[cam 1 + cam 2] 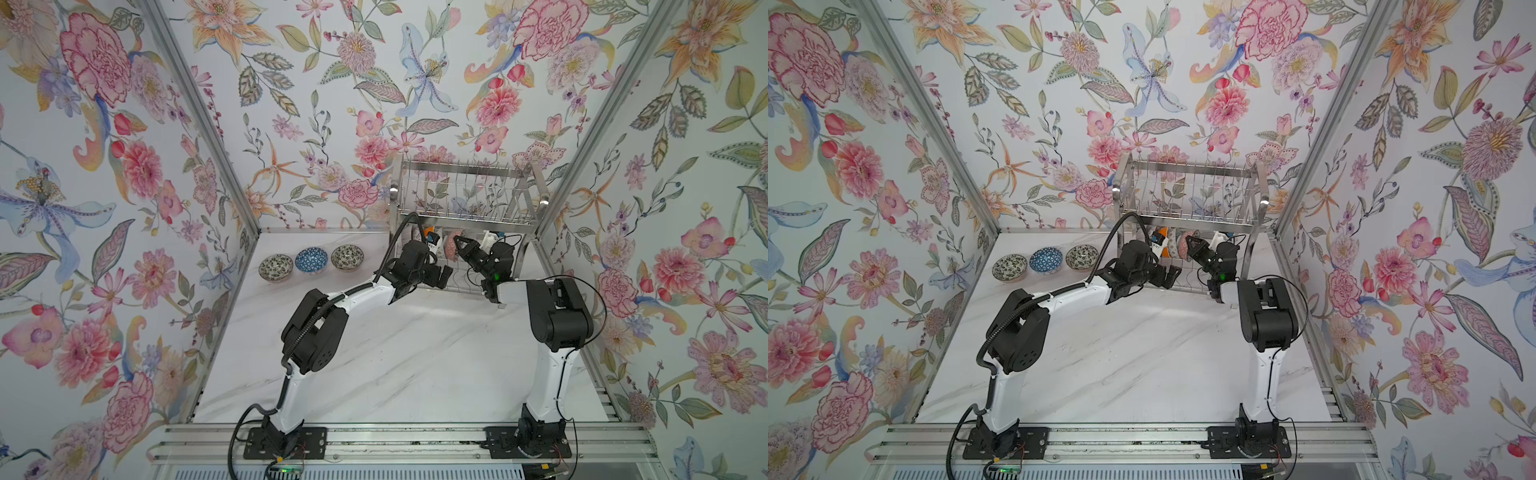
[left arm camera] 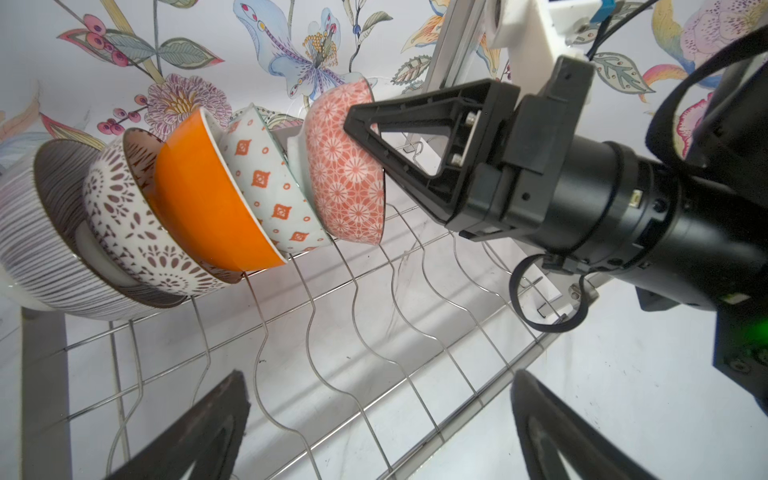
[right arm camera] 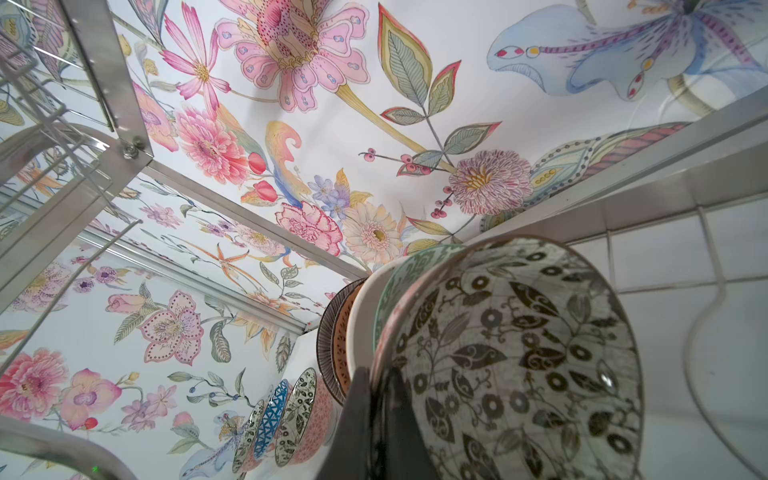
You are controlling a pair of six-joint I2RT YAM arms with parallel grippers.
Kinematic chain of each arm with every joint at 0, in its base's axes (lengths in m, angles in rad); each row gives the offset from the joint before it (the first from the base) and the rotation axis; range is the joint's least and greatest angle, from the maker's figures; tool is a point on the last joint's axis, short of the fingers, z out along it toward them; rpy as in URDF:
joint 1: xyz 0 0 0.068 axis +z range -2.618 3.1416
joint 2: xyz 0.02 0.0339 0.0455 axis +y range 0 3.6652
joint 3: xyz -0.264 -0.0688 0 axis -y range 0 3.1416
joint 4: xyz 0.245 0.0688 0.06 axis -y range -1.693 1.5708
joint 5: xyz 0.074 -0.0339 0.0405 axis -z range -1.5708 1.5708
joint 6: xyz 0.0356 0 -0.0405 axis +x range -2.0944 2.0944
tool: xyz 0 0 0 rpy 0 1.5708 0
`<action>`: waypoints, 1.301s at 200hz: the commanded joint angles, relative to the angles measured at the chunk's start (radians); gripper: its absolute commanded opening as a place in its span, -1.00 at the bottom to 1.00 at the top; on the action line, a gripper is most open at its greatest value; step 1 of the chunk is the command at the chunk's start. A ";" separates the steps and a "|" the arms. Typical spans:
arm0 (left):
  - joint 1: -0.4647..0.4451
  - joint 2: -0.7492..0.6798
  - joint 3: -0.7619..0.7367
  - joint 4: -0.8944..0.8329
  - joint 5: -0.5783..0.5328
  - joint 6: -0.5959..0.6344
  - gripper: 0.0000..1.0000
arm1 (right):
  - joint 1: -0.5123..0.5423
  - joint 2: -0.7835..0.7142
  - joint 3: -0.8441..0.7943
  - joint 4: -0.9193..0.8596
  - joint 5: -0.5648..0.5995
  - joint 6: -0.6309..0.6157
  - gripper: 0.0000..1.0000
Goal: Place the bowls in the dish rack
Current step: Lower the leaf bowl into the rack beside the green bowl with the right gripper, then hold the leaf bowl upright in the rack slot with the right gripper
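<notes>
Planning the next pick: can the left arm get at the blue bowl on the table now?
Probably yes. The left gripper is open and empty, and the blue bowl sits upright on its side of the table with nothing over it. Only the black-and-white bowls flanking it are close.

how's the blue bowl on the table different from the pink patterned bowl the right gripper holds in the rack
The blue bowl sits mouth up on the tabletop; the pink-patterned bowl stands on edge in the dish rack's lower tier. The blue bowl is untouched; the pink-patterned bowl's rim is pinched by the right gripper. Inside, the blue bowl is blue and white, the pink-patterned bowl black and white. Both are small and round.
</notes>
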 commanded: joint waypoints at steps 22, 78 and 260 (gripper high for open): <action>-0.005 0.013 0.031 -0.038 -0.034 0.044 0.99 | 0.000 0.046 0.075 0.142 -0.034 0.050 -1.00; -0.004 0.013 0.030 -0.055 -0.046 0.063 0.99 | 0.007 0.099 0.120 0.163 -0.038 0.079 -1.00; -0.004 0.005 0.020 -0.082 -0.060 0.079 0.98 | 0.006 0.142 0.144 0.097 -0.027 0.042 -0.93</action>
